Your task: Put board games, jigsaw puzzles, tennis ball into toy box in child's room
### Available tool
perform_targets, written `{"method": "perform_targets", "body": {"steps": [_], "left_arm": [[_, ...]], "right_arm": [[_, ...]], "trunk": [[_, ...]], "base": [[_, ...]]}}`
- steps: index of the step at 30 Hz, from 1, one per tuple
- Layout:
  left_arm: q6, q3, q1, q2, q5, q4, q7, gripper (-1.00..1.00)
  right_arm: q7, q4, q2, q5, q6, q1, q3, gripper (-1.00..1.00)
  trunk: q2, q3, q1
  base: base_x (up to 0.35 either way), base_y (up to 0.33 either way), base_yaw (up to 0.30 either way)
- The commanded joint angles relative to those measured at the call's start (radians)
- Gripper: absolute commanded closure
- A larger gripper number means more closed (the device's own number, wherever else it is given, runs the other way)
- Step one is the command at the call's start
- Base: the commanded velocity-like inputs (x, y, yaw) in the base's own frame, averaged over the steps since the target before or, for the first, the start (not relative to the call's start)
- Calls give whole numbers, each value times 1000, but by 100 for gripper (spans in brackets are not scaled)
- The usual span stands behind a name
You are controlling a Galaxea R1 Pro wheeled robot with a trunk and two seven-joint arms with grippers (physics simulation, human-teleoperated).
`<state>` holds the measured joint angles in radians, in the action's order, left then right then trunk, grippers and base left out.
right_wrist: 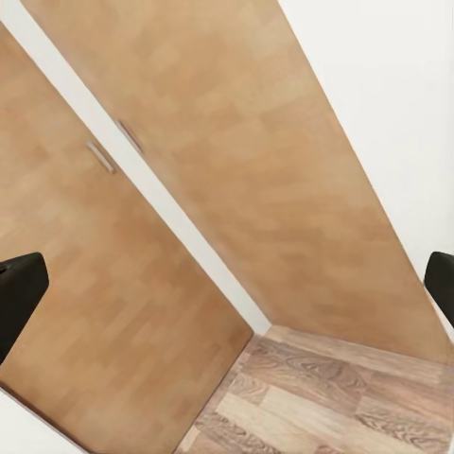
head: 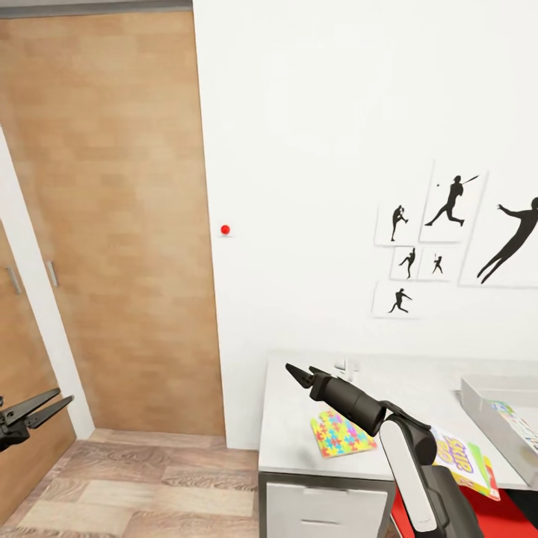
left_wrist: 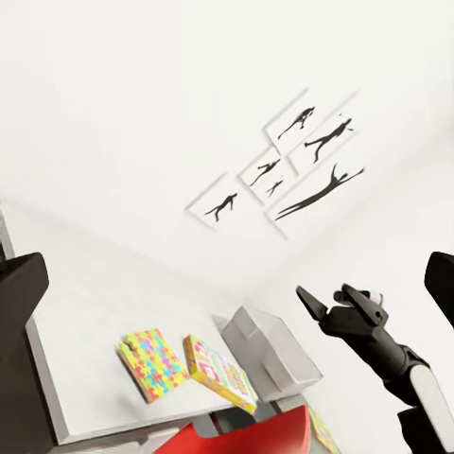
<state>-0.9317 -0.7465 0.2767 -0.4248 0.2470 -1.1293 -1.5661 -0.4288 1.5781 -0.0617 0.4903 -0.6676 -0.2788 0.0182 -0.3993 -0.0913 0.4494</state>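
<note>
Both pincers open and empty: right pincer (head: 305, 371) above bench (head: 295, 441) near jigsaw puzzle (head: 341, 433), left pincer (head: 41, 407) far left.

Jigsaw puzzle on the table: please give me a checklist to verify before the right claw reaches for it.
1. Jigsaw puzzle lies on the table, nothing on top: ok.
2. Right claw open and empty: ok.
3. Right claw aimed at the puzzle: not ok; its camera faces the wooden doors.
4. Toy box located, at the table's right: ok.
5. Room left inside the toy box: cannot tell.
6. Left claw open, away from the table: ok.
</note>
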Motion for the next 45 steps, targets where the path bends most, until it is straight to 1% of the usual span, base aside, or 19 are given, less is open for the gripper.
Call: {"method": "perform_targets", "body": {"steps": [1, 13, 16, 18, 20, 21, 22, 23, 24, 26, 27, 28, 31, 34, 41, 45], "left_arm": [[-10, 0, 0, 0, -1, 0, -5, -100], [-6, 0, 0, 0, -1, 0, -5, -100], [-3, -1, 0, 0, -1, 0, -5, -100], [1, -1, 0, 0, 0, 0, -5, -100], [3, -1, 1, 0, 0, 0, -5, -100], [4, -1, 1, 0, 0, 0, -5, -100], [4, -1, 0, 0, 0, 0, -5, -100], [5, -1, 0, 0, -1, 0, -5, -100], [5, -1, 0, 0, -1, 0, -5, -100], [5, 0, 0, 0, -1, 0, -5, -100], [5, 0, 0, 0, -1, 0, -5, -100], [5, 1, 0, 0, -1, 0, -5, -100], [5, 3, 0, 1, -1, 0, -5, -100], [5, 4, 0, 2, -1, 0, -5, -100], [8, 4, 0, 3, -2, 0, -5, -100], [34, 4, 0, 4, -1, 0, -5, -100]], "right_arm": [[-1, 0, -1, 4, -6, 0, -1, -100], [2, 0, -1, 3, -7, 0, -1, -100], [33, 0, -2, 4, -14, 0, -2, -100], [110, 0, -3, 8, -20, 0, -2, -100], [220, 0, -4, 11, -36, -1, -2, -100], [250, 0, -4, 11, -45, -1, -1, -100], [314, 0, -7, 11, -69, -4, -1, -100], [382, 0, -11, 11, -97, -6, 0, -100], [417, 0, -14, 11, -111, -7, 0, -100], [549, 0, -29, 15, -158, -16, 3, -100], [577, -1, -33, 16, -165, -19, 4, -100], [624, -8, -39, 18, -177, -28, 4, -100], [686, -38, -45, 22, -192, -52, 5, -100], [708, -54, -48, 21, -199, -63, 6, -100], [719, -49, -48, 21, -203, -68, 8, -100], [720, -50, -46, 21, -203, -68, 7, -100]], "trunk": [[-1, 0, 1], [-1, 0, 1], [-1, 0, 1], [-1, 0, 1], [-1, 0, 1], [-1, 0, 1], [-1, 0, 1], [-1, 0, 1], [-1, 0, 1], [-1, 0, 1], [-1, 0, 1], [-1, 0, 1], [-1, 0, 1], [-1, 0, 1], [-1, 1, 1], [-1, 5, 1]], "base": [[123, 36, -30], [71, 4, -4], [4, 0, 0], [2, 0, 0], [0, 0, 0], [0, 0, 0], [0, 0, 0], [0, 0, 0], [0, 0, 0], [0, 0, 0], [0, 0, 0], [5, 0, 0], [45, 0, 0], [151, 0, 0], [144, 0, 0], [18, 0, 0]]}}
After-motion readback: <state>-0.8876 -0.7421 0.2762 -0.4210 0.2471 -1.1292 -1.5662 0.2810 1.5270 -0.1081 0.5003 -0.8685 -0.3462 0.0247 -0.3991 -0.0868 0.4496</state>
